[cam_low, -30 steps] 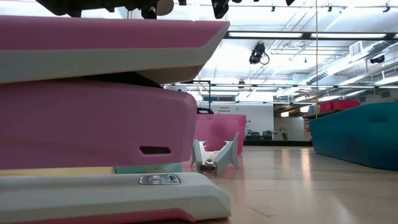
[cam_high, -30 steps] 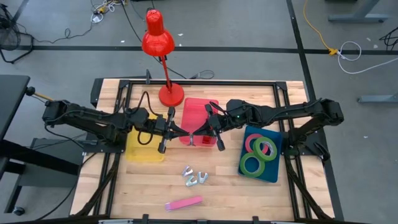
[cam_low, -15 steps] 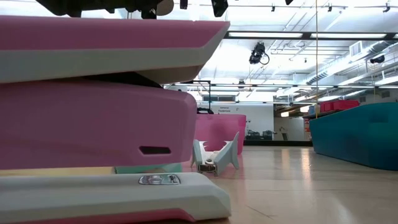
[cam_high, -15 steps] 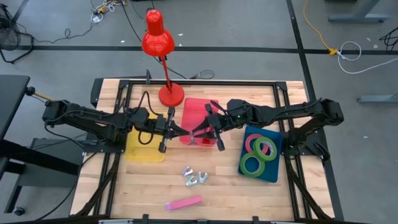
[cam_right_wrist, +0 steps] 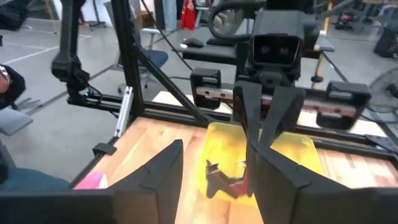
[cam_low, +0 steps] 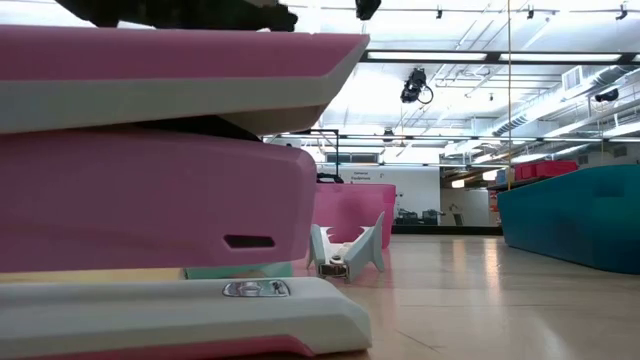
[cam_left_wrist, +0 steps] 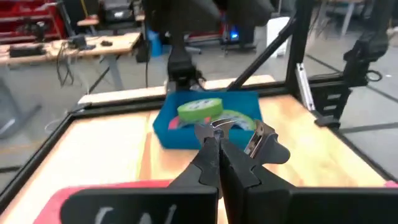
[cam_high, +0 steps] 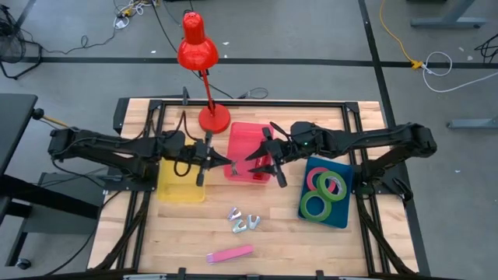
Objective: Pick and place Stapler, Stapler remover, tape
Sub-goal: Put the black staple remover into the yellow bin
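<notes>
My left gripper [cam_high: 230, 165] is shut on a small stapler remover [cam_left_wrist: 239, 132] above the near edge of the pink bin [cam_high: 247, 138]. My right gripper [cam_high: 263, 165] faces it, open, a short way to its right, with nothing between its fingers [cam_right_wrist: 163, 174]. The pink stapler [cam_high: 230, 253] lies flat near the table's front edge and fills the low view [cam_low: 160, 150]. More silver stapler removers [cam_high: 243, 222] lie on the table in the middle. The tape rolls [cam_high: 323, 193], two green and one pinkish-red, lie in a blue tray [cam_high: 342, 214] at the right. My left gripper pinches the stapler remover at one end [cam_left_wrist: 217, 134] between its two fingertips. The fingers come nearly level from the table's left. The remover's silver claws [cam_left_wrist: 258, 140] stick out to one side of the tips. It is lifted clear above the bins [cam_right_wrist: 225, 177].
A yellow bin [cam_high: 180, 183] stands left of the pink bin, under my left arm. A red desk lamp [cam_high: 198, 47] stands with its base [cam_high: 214, 118] at the table's far edge. A black frame [cam_high: 366, 140] runs round the table.
My right gripper has opened and let go of the stapler remover, which stays in my shut left gripper. The two grippers, tip to tip a second ago, now stand slightly apart over the pink bin.
</notes>
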